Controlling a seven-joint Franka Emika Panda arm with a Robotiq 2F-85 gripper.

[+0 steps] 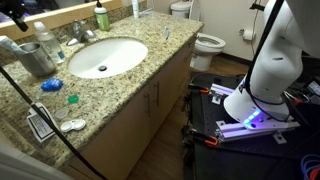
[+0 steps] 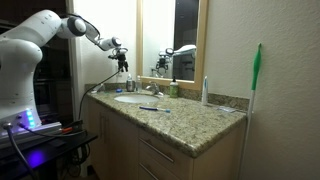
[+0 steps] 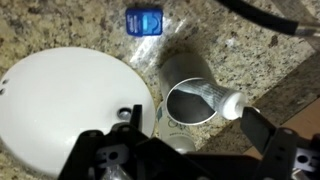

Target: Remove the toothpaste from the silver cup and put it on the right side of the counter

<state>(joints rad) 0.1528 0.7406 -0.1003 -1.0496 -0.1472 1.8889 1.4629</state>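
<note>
Gripper fingers fill the bottom of the wrist view, dark and spread wide apart with nothing clamped; I read the jaws as standing open, one finger on the sink side and its mate on the far side of the cup.

Just beyond them the silver cup stands upright on the counter; the toothpaste lies slanted inside it, a whitish tube with its capped end poking over the rim.

The cup sits just beside the white sink; I cannot tell whether they touch. A small blue container lies on the granite past the cup; a black cable crosses the top corner.

In an exterior view the gripper hangs over the far end of the counter near the mirror, with the white arm reaching out to it; height above the cup not readable from there.

In an exterior view the cup stands at the sink's corner by the faucet, with the blue container near it on the granite; the tube is too small there for me to make out.
</note>
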